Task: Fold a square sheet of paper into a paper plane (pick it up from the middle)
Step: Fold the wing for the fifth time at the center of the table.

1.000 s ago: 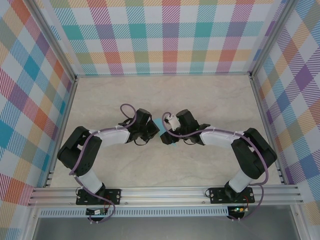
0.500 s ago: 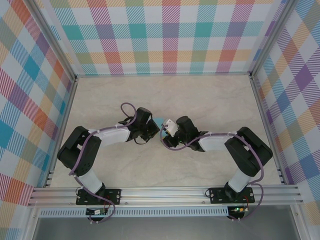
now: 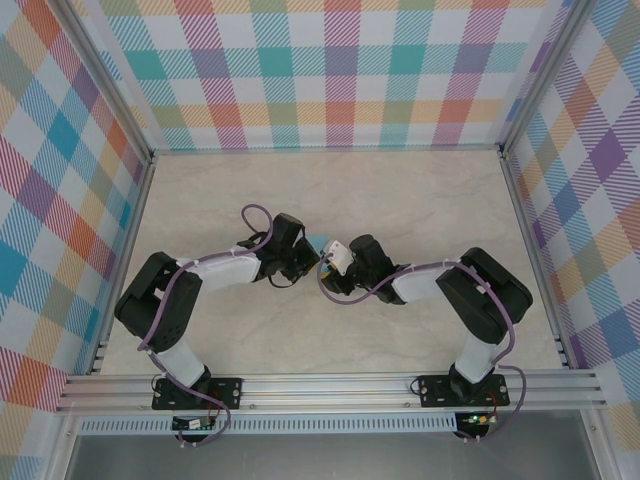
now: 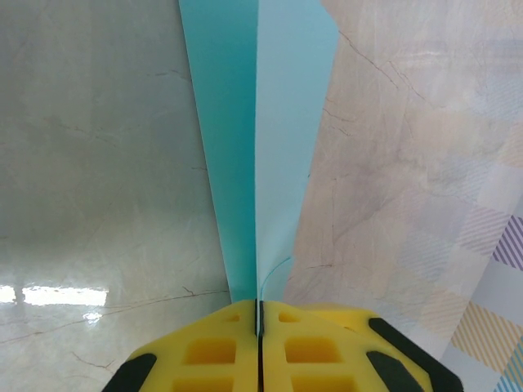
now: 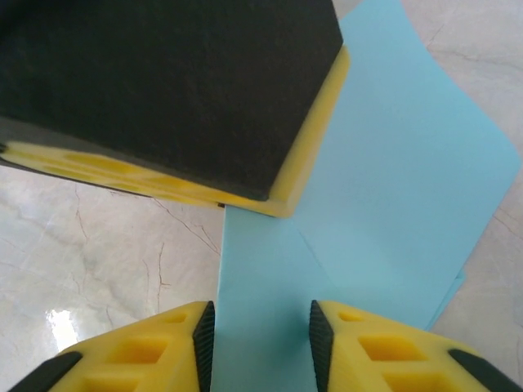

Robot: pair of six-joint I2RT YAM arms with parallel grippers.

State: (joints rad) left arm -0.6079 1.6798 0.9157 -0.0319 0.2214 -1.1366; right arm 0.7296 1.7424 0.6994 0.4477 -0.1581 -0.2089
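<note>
The turquoise sheet of paper is folded into a narrow shape with a centre crease. My left gripper is shut on its near end, yellow pads pressed together on the crease. From above, a bit of the paper peeks out between the two wrists at the table's middle, with the left gripper meeting the right gripper. In the right wrist view the paper spreads flat; my right gripper is open, one jaw on each side of a strip of it. A left finger sits just ahead.
The marble-patterned tabletop stretches bare around both arms. Checked walls close in the back and both sides, and an aluminium rail runs along the near edge by the arm bases.
The right arm has lowered its gripper beside the left gripper and the paper. Its jaws have narrowed around the paper. The left gripper has stayed shut in place.
</note>
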